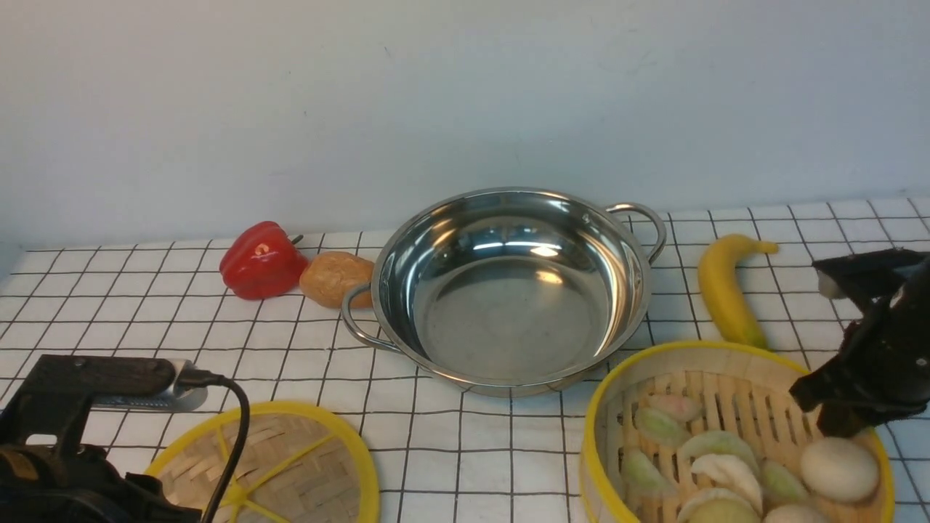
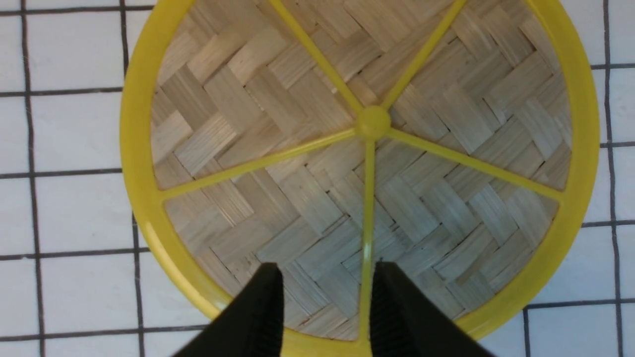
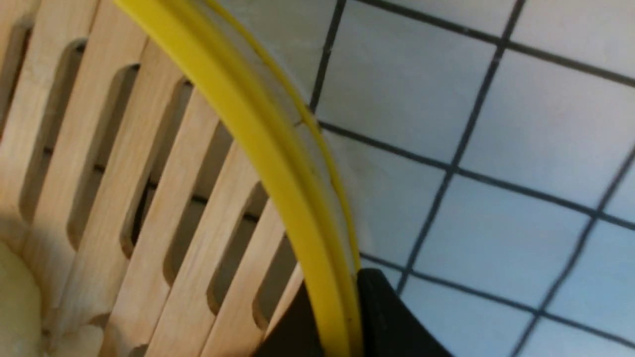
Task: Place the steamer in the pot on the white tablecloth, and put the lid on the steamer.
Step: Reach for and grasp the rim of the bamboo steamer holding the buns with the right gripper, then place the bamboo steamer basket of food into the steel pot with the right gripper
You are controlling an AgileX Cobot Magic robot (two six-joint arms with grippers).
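Note:
The pot stands empty mid-table on the white tablecloth. The steamer, holding dumplings and buns, sits at the front right, near the pot's right front. My right gripper is shut on the steamer's yellow rim at its right side. In the right wrist view the rim runs between the two black fingers of my right gripper. The lid lies flat at the front left. My left gripper is open just above the lid, its fingers astride one yellow spoke.
A red bell pepper and a brown potato-like lump lie just left of the pot's left handle. A banana lies between the pot and my right arm, behind the steamer. A pale wall closes the back.

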